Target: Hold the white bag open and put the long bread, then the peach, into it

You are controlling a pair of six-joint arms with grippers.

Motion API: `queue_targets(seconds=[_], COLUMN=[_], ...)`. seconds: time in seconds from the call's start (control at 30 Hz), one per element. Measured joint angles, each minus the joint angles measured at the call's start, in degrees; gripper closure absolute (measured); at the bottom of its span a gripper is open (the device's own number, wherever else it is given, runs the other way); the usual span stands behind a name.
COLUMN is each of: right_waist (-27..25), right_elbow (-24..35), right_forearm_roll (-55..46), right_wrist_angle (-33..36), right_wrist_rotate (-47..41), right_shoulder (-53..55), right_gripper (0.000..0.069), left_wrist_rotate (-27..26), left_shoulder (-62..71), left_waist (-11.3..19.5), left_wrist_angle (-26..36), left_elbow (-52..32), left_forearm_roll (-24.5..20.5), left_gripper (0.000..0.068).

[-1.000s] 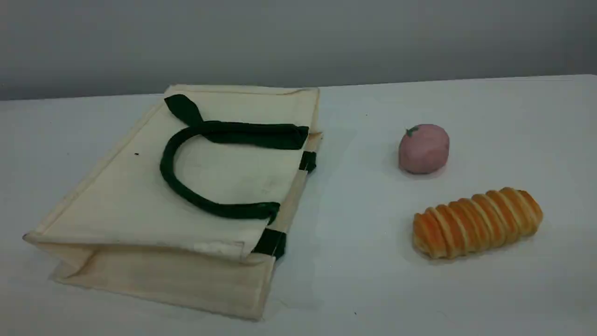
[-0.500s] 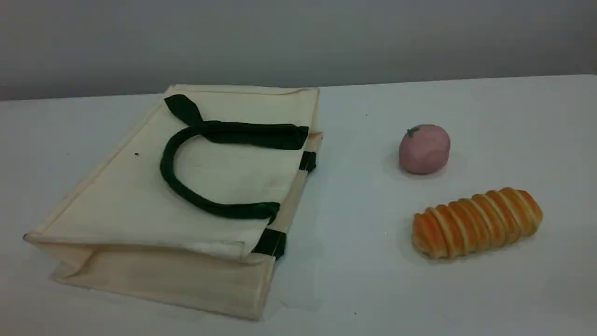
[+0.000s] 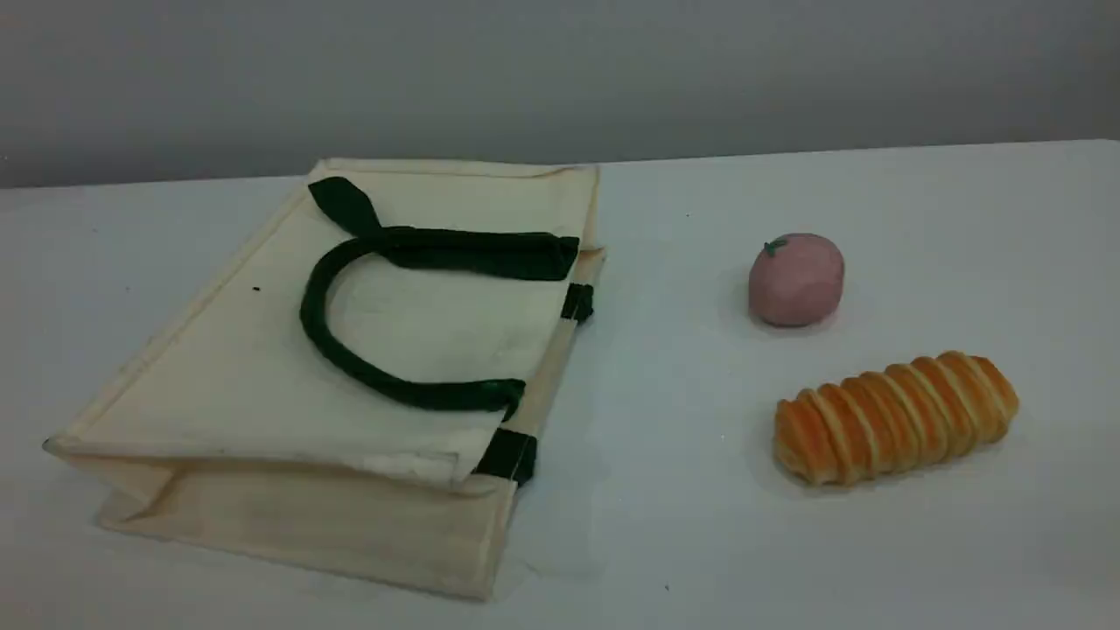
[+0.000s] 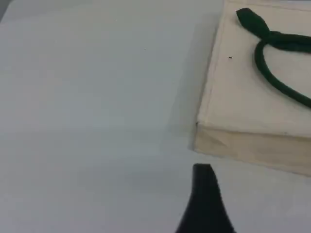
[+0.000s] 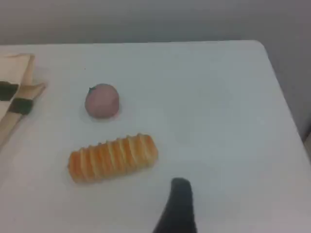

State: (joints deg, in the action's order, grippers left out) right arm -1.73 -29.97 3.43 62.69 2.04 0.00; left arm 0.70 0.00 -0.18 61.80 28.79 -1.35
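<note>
The table [image 3: 919, 201] holds the bag [image 3: 262, 385], lying flat at left, handles [image 3: 328, 346] on top. The bread [image 3: 894, 417] lies well right of it, the peach [image 3: 795, 279] just behind. Both grippers (left [image 4: 206, 194], right [image 5: 179, 204]) hang spread wide, empty.

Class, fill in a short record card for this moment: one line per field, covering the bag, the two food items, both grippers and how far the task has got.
bag: the white bag lies flat on its side on the table, its green handle resting on top
bread: the long bread lies on the table right of the bag, apart from it
peach: the peach sits beyond the bread, not touching it
left gripper: open, empty, high above the table
right gripper: open, empty, high above the table
progress: nothing in the bag yet
</note>
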Motion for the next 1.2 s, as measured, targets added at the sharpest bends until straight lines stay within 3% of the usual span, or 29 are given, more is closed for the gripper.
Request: queue_targets(seconds=[0.97,1.2], right_waist=[0.0,0.0], right_elbow=[-0.2,-4.5], right_forearm_roll=[1.2,2.8], right_wrist_angle=[-3.9,-5.0], right_wrist_rotate=[-0.7,-1.7], right_shoulder=[0.0,8.0], right_gripper=[0.0107,0.0107], left_wrist_rotate=[0.0,1.8], left_shoulder=[1.5,9.5], left_waist=[0.0,-1.6], left_wrist_angle=[0.0,-1.7], left_elbow=[0.0,3.8], left_forearm_roll=[0.1,0.1], left_gripper=[0.0215,0.0215])
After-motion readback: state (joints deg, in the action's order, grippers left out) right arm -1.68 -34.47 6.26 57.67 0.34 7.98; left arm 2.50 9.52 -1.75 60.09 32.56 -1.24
